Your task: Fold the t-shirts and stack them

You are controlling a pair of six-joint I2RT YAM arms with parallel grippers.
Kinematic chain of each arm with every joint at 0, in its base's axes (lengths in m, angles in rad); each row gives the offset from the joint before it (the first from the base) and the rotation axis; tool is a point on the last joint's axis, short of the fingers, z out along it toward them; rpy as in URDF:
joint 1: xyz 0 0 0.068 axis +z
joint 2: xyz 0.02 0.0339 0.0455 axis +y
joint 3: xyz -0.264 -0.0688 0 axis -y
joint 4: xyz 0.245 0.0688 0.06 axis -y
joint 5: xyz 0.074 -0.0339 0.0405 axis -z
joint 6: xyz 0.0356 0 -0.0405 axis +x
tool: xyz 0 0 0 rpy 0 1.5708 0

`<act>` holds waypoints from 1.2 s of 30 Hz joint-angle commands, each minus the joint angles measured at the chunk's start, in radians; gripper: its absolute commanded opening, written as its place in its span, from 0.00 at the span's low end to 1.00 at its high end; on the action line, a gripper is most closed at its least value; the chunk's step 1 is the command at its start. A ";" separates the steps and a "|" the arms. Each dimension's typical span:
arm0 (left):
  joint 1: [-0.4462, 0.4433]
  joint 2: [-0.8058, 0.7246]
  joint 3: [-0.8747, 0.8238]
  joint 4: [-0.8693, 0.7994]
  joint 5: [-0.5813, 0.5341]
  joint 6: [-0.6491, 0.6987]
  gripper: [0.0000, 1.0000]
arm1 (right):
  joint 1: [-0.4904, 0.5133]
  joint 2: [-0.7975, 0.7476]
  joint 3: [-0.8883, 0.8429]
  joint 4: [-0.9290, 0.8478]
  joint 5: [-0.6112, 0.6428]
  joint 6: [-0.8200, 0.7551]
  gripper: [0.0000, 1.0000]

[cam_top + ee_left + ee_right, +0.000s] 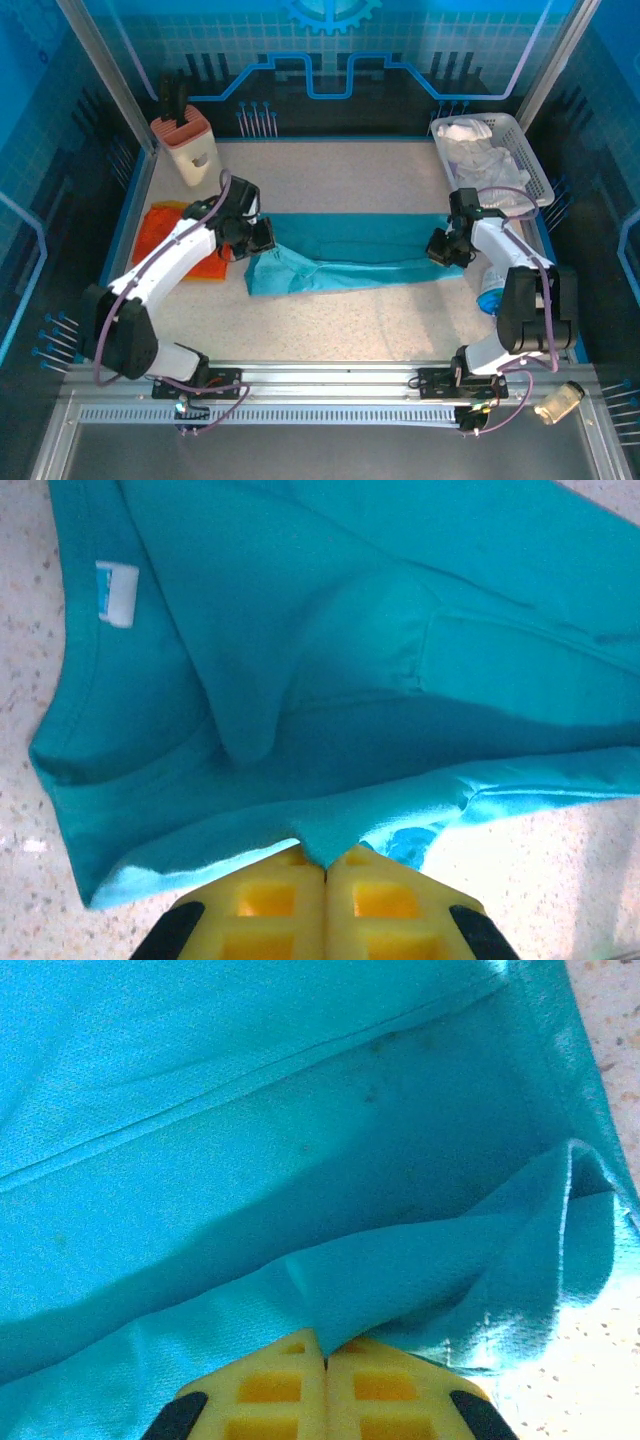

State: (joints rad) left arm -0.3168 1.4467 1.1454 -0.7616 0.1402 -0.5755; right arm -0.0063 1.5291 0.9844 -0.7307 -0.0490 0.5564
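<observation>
On the speckled table (350, 330), left pincer (325, 862) and right pincer (324, 1348) each clamp the teal t-shirt (350, 255), apparently by its edges.

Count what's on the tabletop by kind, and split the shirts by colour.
Teal t-shirt: 1, pinched by the left gripper and the right gripper
Orange t-shirt: 1
White basket: 1, holding white cloth I can't count
Pinkish holder: 1
Blue-and-white object by the right arm: 1, unidentified
Total: 5
</observation>
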 commanded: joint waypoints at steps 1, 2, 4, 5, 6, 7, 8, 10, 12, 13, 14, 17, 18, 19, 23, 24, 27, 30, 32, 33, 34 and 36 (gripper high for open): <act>0.021 0.066 0.068 -0.041 -0.029 0.080 0.00 | -0.024 0.037 0.039 0.014 -0.036 -0.004 0.00; 0.025 0.085 0.082 -0.041 -0.030 0.089 0.00 | -0.030 0.048 0.047 0.014 -0.040 -0.004 0.00; 0.034 0.123 0.105 -0.036 -0.028 0.106 0.00 | -0.040 0.074 0.056 0.019 -0.053 0.001 0.00; 0.038 0.140 0.119 -0.036 -0.024 0.113 0.00 | -0.044 0.083 0.060 0.024 -0.059 0.002 0.00; 0.041 0.159 0.136 -0.038 -0.018 0.119 0.00 | -0.050 0.094 0.063 0.028 -0.066 0.003 0.00; 0.041 0.176 0.153 -0.039 -0.015 0.124 0.00 | -0.053 0.106 0.071 0.028 -0.070 0.006 0.00; 0.042 0.190 0.167 -0.040 -0.014 0.127 0.00 | -0.056 0.116 0.076 0.028 -0.071 0.007 0.00; 0.042 0.221 0.201 -0.039 -0.010 0.134 0.00 | -0.062 0.138 0.090 0.030 -0.075 0.011 0.00; 0.044 0.256 0.235 -0.039 -0.009 0.140 0.00 | -0.068 0.155 0.102 0.034 -0.079 0.018 0.04; 0.046 0.276 0.256 -0.040 -0.010 0.143 0.00 | -0.069 0.161 0.107 0.041 -0.082 0.023 0.10; 0.048 0.296 0.275 -0.044 -0.010 0.146 0.00 | -0.070 0.168 0.114 0.046 -0.085 0.026 0.17; 0.059 0.362 0.345 -0.061 -0.008 0.151 0.00 | -0.075 0.177 0.146 0.057 -0.090 0.038 0.42; 0.063 0.382 0.368 -0.066 -0.002 0.150 0.00 | -0.079 0.181 0.161 0.052 -0.094 0.041 0.54; 0.068 0.399 0.387 -0.072 0.006 0.151 0.00 | -0.081 0.182 0.175 0.048 -0.105 0.041 0.66; 0.071 0.428 0.413 -0.082 0.016 0.154 0.00 | -0.082 0.144 0.176 0.063 -0.137 0.040 0.77; 0.072 0.430 0.410 -0.084 0.014 0.155 0.00 | -0.081 0.124 0.165 0.072 -0.142 0.037 0.81; 0.074 0.422 0.386 -0.074 0.013 0.153 0.00 | -0.078 0.070 0.131 0.078 -0.142 0.032 0.91; 0.079 0.414 0.362 -0.060 0.011 0.150 0.00 | -0.063 0.017 0.105 0.067 -0.103 0.015 0.93; 0.081 0.416 0.357 -0.057 0.013 0.149 0.00 | -0.053 -0.033 0.081 0.071 -0.079 0.009 0.93; 0.082 0.416 0.354 -0.053 0.013 0.148 0.00 | -0.050 -0.056 0.072 0.070 -0.058 0.005 0.93; 0.083 0.416 0.350 -0.049 0.013 0.148 0.00 | -0.045 -0.073 0.067 0.070 -0.039 0.000 0.93; 0.085 0.420 0.344 -0.040 0.016 0.142 0.00 | -0.040 -0.098 0.060 0.068 -0.020 -0.009 0.96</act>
State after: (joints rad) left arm -0.2440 1.8671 1.5093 -0.8059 0.1352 -0.4419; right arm -0.0620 1.4693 1.0599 -0.6544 -0.1200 0.5720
